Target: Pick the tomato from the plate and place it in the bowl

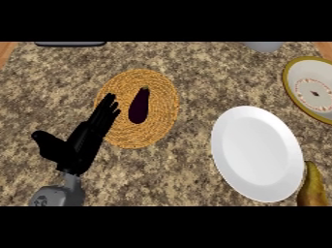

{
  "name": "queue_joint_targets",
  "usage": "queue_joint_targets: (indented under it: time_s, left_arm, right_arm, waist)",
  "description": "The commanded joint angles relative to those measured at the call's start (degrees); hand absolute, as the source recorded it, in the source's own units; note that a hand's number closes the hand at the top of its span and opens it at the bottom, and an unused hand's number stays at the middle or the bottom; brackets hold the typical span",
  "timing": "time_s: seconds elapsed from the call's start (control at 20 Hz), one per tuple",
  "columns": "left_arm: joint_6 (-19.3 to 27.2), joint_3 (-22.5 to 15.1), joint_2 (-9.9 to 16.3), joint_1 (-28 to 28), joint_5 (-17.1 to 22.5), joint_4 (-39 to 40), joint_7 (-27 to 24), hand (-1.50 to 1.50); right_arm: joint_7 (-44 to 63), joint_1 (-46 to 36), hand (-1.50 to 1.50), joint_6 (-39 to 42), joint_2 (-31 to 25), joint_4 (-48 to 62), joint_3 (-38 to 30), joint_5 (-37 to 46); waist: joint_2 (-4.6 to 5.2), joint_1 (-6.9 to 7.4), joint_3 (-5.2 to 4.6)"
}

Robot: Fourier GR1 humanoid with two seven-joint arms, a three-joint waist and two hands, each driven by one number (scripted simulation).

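left hand [79, 143] fingers straight, released | eggplant [138, 105] on woven mat [161, 92] | white plate [258, 152] (bare) | bowl [318, 89] far right

Speckled granite counter [197, 63], seemingly wood-edged

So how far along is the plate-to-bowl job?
Nothing looks done: the yellow-rimmed white bowl holds no tomato; none shows on the round white plate either. The black left hand is open, holding nothing, by the woven straw mat with a purple eggplant. Pick and place remain.
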Motion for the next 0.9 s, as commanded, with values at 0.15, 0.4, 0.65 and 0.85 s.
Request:
queue_joint_targets:
  time_s: [0.15,0.4,0.65,0.85]
  left_arm:
    - [-1.59,0.31,1.29,1.03,0.72,-2.41,1.75,0.00]
    - [-1.99,-0.15,1.29,2.29,0.74,-3.41,1.38,0.00]
    - [-0.51,0.92,0.12,-3.15,1.08,-0.21,3.82,0.00]
    - [-1.85,-0.09,-0.30,-0.87,0.71,0.40,0.50,0.00]
  right_arm:
    - [-1.39,-11.20,1.50,-2.08,-2.37,13.72,-3.18,0.90]
    - [-3.25,-17.72,1.50,-4.40,-2.21,23.96,-3.76,-0.31]
    - [-12.91,-26.55,1.50,-13.27,-5.01,45.26,-2.70,3.84]
    - [-17.89,-34.25,1.50,-19.52,-6.37,61.15,0.32,8.99]
  waist:
    - [0.13,0.72,0.05]
    - [0.12,0.83,0.05]
    - [0.39,1.11,0.08]
    - [0.62,2.08,0.09]
